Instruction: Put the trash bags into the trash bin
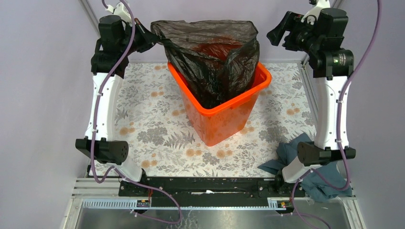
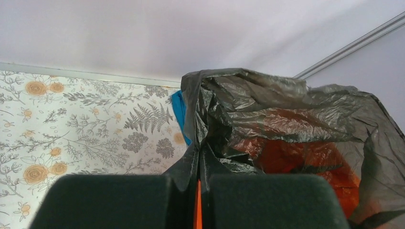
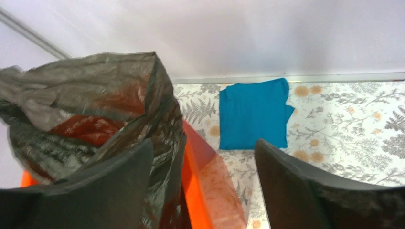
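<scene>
Left hand (image 2: 198,191) pinching trash bag (image 2: 286,109) corner, right hand (image 3: 204,157) spread wide nearby

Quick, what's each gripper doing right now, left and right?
Left gripper: closed, fingers pinching the black trash bag.
Right gripper: open, holding nothing.

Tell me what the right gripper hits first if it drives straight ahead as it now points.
Likely the trash bag, its raised edge just ahead of the right gripper; the trash bin's orange rim lies lower down. Depth unclear.
</scene>
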### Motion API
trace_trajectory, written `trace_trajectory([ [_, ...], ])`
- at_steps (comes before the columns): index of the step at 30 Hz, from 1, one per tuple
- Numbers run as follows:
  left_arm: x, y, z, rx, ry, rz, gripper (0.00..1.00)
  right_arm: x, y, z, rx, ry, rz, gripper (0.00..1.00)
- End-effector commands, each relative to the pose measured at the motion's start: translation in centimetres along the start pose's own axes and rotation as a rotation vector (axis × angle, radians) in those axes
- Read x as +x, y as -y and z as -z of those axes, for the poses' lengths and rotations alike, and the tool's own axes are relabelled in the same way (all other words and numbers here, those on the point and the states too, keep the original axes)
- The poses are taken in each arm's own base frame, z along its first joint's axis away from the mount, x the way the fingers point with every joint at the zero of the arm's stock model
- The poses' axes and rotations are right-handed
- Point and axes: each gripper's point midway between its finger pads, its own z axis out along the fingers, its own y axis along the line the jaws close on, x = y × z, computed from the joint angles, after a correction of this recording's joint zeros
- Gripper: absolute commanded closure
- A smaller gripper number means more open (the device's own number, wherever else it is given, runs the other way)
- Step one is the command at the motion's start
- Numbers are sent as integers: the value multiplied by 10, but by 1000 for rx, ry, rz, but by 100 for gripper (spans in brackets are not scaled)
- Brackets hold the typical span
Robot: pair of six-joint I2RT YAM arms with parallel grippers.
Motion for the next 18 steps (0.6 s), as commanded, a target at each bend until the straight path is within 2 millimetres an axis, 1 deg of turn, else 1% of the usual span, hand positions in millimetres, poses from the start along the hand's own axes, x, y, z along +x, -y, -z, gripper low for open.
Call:
trace_trajectory([
  [1, -8, 7, -8, 84, 15, 21, 100, 3, -23, 42, -77, -4, 37, 10],
  [3, -6, 7, -7, 102, 8, 25, 100, -4, -51, 48, -228, 41, 29, 1],
  [4, -6, 7, -7, 105, 7, 28, 100, -7, -57, 47, -267, 54, 13, 0],
  [5, -6, 6, -7, 108, 7, 32, 100, -8, -59, 41, -281, 55, -6, 0],
  [7, -5, 6, -6, 113, 7, 36, 100, -6, -50, 20, -250, 20, -60, 0],
  [9, -5, 6, -5, 116, 3, 36, 100, -7, -44, 1, -220, -6, -118, 3],
  [11, -4, 3, -6, 110, -2, 35, 100, -13, -51, -10, -264, -5, -177, 4],
  [13, 0, -1, -8, 101, -14, 42, 100, -18, -63, -20, -347, 4, -237, 5],
  [14, 1, -2, -9, 99, -19, 45, 100, -16, -66, -27, -383, -9, -265, 5],
  [15, 3, -5, -11, 94, -25, 47, 100, -16, -65, -33, -383, -15, -285, 7],
  [16, 4, -7, -13, 89, -30, 50, 100, -9, -61, -43, -372, -39, -302, 14],
  [17, 5, -10, -14, 84, -35, 53, 100, -4, -59, -48, -367, -56, -311, 18],
  [18, 7, -13, -16, 79, -41, 56, 100, 0, -60, -51, -372, -64, -312, 20],
])
